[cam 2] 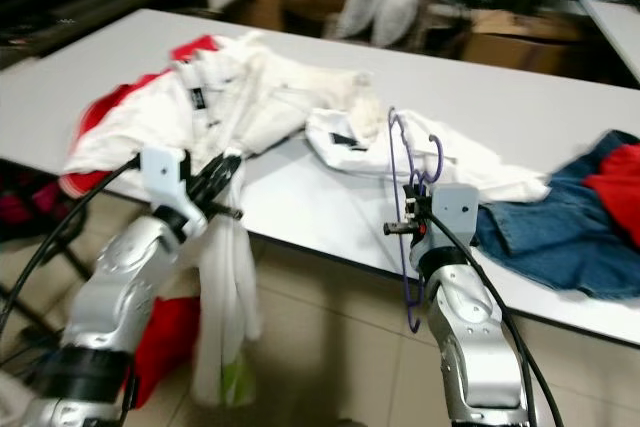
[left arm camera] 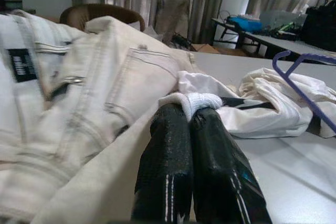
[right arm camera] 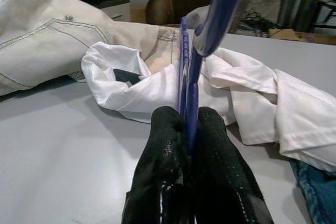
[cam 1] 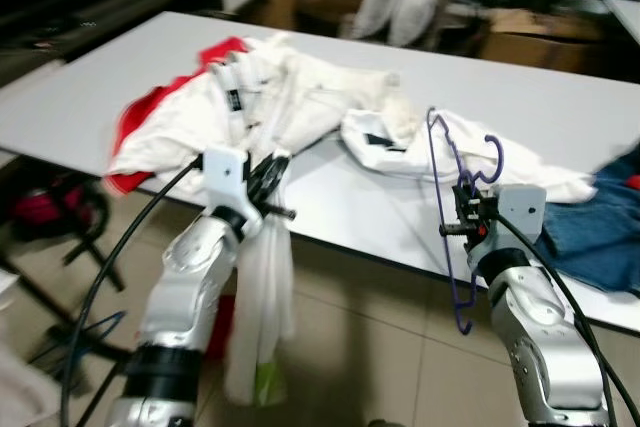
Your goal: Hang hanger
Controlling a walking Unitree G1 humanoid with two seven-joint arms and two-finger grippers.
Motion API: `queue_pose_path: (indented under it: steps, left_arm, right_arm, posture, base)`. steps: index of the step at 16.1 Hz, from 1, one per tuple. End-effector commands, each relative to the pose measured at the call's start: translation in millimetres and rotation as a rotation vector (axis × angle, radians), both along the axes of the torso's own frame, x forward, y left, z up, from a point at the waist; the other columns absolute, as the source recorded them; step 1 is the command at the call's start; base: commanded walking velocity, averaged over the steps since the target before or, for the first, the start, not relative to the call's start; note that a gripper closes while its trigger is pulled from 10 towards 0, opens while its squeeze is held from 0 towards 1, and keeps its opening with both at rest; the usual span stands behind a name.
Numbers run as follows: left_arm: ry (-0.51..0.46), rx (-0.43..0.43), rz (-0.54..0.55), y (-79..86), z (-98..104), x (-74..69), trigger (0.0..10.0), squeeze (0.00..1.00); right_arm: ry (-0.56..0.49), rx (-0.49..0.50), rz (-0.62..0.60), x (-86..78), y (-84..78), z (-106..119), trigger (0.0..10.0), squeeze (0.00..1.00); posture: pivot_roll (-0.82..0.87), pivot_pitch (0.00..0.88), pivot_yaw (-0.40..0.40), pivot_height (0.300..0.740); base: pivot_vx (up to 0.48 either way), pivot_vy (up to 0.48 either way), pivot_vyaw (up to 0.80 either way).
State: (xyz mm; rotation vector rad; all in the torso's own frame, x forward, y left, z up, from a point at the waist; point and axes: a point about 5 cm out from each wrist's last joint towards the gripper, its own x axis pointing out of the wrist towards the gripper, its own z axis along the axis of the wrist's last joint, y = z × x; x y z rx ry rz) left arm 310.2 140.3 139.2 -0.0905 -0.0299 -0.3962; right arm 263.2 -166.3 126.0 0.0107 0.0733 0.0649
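Here, right gripper (cam 1: 462,209) fingers clamped on the purple hanger (cam 1: 452,247), its long axis near vertical above and below them, while left gripper (cam 1: 268,179) fingers pinch the ribbed edge of a white garment (cam 1: 262,277) trailing off the desk (cam 1: 330,192) edge, well apart.

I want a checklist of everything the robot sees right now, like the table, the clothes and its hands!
Surface: white table, long, clothes piled on it.
Job's things: purple hanger, upright at the table's near edge, its lower part hanging below the edge.
Clutter: white jeans draped over the edge; white shirt; red garment; blue jeans.
Grippers: left gripper shut on the ribbed edge of another white garment; right gripper shut on the hanger.
Cables: black cable along the left arm, another along the right.
Surroundings: cardboard boxes, white pillows, tiled floor.
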Motion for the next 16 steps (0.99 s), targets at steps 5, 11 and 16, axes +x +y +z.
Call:
queue_pose_path:
  steps: [5,11,16]
  left_arm:
    - [-0.007,0.003,0.022,12.3,4,2.5,10.0,0.0]
    - [-0.007,0.003,-0.027,0.6,5,8.5,10.0,0.0]
    - [-0.03,0.06,-0.016,7.2,7,-0.2,10.0,0.0]
  right_arm:
    - [0.022,0.0,0.022,-6.2,9.1,-4,10.0,0.0]
    - [-0.005,-0.006,-0.045,-7.9,-6.1,2,10.0,0.0]
    - [-0.042,-0.009,0.036,-2.4,0.6,5,10.0,0.0]
  posture:
    - [-0.17,0.0,0.029,0.74]
    - [-0.17,0.0,0.049,0.74]
    - [-0.14,0.0,0.032,0.74]
  base:
    - [0.0,0.48,-0.8]
    - [0.0,0.48,-0.8]
    - [0.0,-0.112,-0.41]
